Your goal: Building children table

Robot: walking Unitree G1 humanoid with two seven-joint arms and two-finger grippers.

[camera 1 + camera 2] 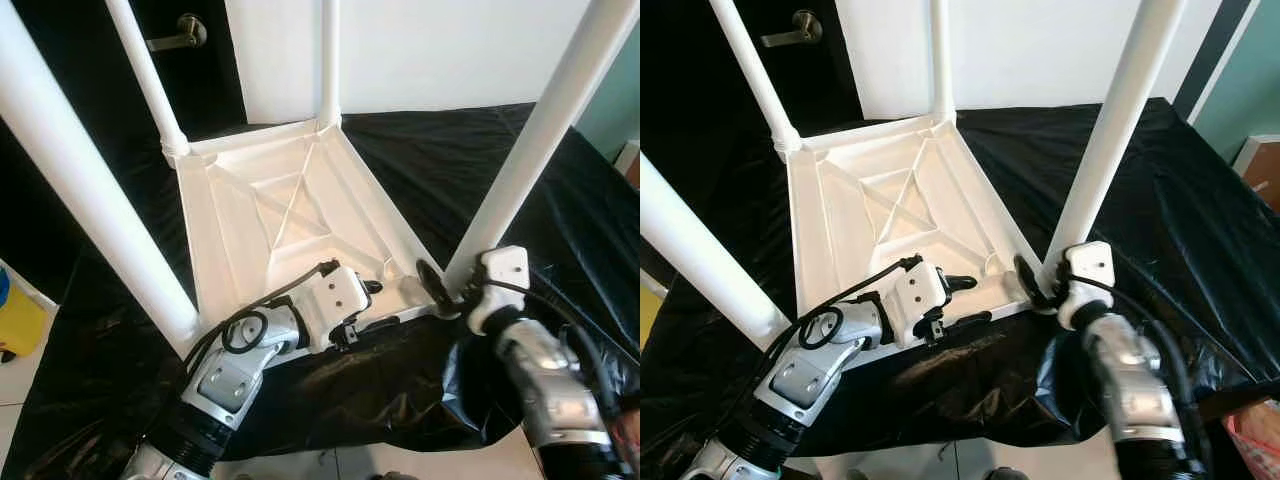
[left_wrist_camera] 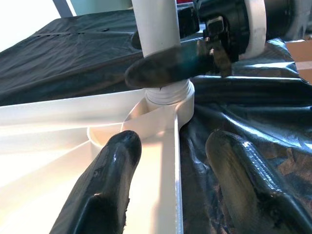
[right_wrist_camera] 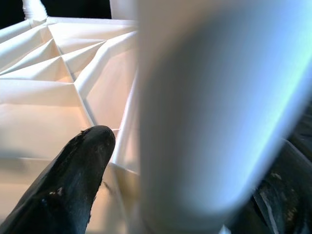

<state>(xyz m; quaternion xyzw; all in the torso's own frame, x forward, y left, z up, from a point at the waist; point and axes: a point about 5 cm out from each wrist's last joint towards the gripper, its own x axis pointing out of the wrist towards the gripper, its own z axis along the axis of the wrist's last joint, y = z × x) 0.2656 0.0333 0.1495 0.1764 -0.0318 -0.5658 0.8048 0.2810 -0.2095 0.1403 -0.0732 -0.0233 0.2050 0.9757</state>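
Note:
A white children's table (image 1: 270, 210) lies upside down on a black sheet (image 1: 450, 170), its legs pointing up. My left gripper (image 1: 375, 305) is at the table's near rim and stands open, one finger (image 2: 109, 180) inside the underside and the other outside over the sheet, the rim (image 2: 176, 161) between them. My right gripper (image 1: 445, 285) is open around the base of the near right leg (image 1: 540, 140), just above its socket (image 2: 168, 97). In the right wrist view that leg (image 3: 209, 107) stands between my fingers (image 3: 73, 170).
The near left leg (image 1: 90, 210) rises close to my left arm; two more legs (image 1: 150, 85) (image 1: 330, 60) stand at the far corners. A dark door with a handle (image 1: 180, 35) and a white wall are behind. A yellow object (image 1: 15, 320) sits on the floor at left.

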